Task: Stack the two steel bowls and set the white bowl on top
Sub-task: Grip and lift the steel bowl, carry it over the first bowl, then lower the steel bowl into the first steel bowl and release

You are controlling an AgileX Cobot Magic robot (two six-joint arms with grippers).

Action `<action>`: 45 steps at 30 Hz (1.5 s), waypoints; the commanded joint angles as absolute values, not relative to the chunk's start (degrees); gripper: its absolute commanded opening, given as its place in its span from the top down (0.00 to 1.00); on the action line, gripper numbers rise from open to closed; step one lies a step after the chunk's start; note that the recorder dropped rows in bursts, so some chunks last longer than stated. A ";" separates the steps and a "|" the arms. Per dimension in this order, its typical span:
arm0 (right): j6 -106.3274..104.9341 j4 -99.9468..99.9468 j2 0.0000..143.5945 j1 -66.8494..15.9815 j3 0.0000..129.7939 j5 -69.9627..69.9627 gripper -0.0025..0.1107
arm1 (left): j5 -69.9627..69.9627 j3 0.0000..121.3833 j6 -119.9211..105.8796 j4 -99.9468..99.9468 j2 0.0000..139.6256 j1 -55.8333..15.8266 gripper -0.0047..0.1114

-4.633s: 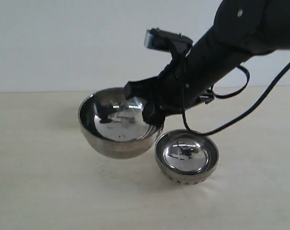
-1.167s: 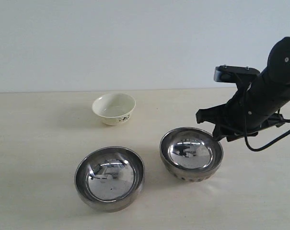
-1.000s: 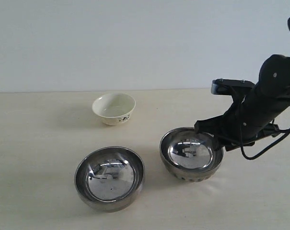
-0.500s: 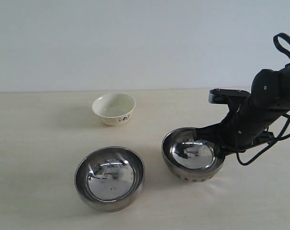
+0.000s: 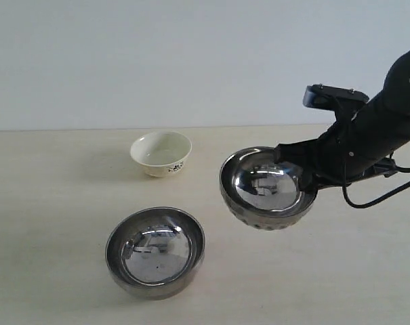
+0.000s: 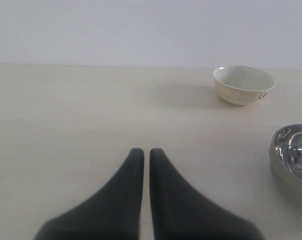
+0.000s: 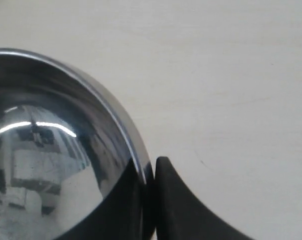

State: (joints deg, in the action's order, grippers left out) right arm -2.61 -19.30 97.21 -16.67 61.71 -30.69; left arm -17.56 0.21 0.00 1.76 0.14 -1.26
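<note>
Our right tool (image 7: 150,192) pinches the rim of one steel bowl (image 5: 267,189) and holds it tilted, apparently clear of the bench (image 5: 49,223). We should carry it over the second steel bowl (image 5: 155,252), centre it, then lower it before letting go, since a thin rim grip may slip. Our left tool (image 6: 143,160) is pressed together on nothing. The white bowl (image 5: 161,153) sits farther back, apart. All three bowls look empty.
</note>
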 commanded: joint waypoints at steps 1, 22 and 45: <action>-10.72 -29.39 92.99 -17.82 61.97 -32.47 0.98 | -17.61 0.00 0.48 2.12 0.00 -1.11 0.93; -8.24 -29.46 104.36 -38.42 69.44 -28.91 0.98 | -17.61 0.00 0.48 2.12 0.00 -1.11 0.93; -2.98 -20.94 106.09 -38.42 69.44 -28.74 0.98 | -17.61 0.00 0.48 2.12 0.00 -1.11 0.93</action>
